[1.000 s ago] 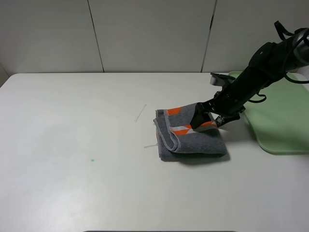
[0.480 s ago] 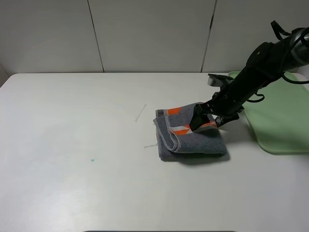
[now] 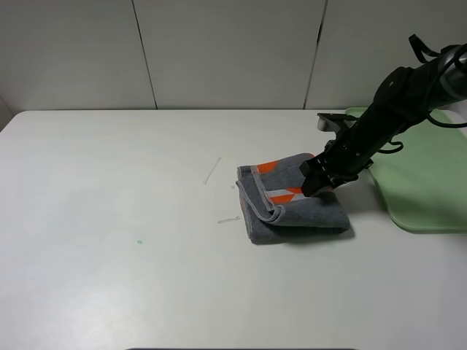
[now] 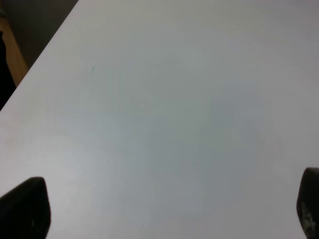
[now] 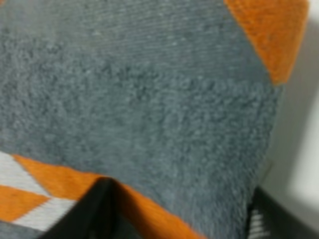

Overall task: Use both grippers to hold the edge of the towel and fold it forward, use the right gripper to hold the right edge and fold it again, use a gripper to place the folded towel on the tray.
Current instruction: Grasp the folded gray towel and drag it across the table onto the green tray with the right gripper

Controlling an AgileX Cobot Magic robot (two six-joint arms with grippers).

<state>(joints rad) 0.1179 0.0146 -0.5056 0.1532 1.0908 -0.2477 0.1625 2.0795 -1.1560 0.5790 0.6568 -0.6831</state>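
Two folds looked done: the towel lay as a compact bundle on the table, just left of the tray and not yet on it. Right gripper pressed into the bundle's near-tray end, prongs apparently closing on the cloth, though a firm hold could not be confirmed; probably chosen for a short carry to the tray. Left gripper hung spread wide over bare table, holding nothing
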